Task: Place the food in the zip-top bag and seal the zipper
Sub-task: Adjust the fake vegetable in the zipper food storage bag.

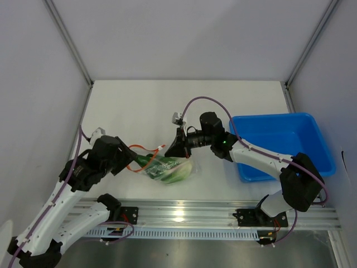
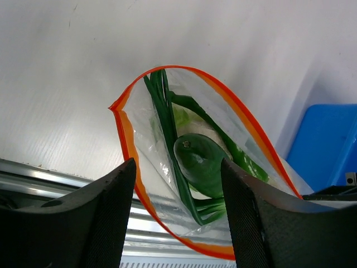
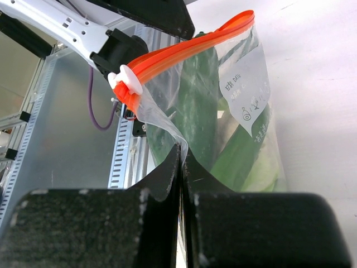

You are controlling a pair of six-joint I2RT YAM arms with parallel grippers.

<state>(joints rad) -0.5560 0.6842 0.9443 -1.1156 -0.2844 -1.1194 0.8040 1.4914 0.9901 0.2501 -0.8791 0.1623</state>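
The zip-top bag (image 1: pixel 167 167) sits between the two arms near the front edge of the white table (image 1: pixel 167 106), with the food (image 2: pixel 201 167) inside it. The right gripper (image 3: pixel 182 156) is pinched flat on a fold of the bag's clear plastic, below the orange zipper (image 3: pixel 189 47) and its white slider (image 3: pixel 127 82). The left gripper (image 2: pixel 178 162) stands spread on either side of the gaping mouth. Whether its fingers touch the plastic cannot be told, and part of the rim is hidden behind one finger. The leaves blur together behind the crinkled film.
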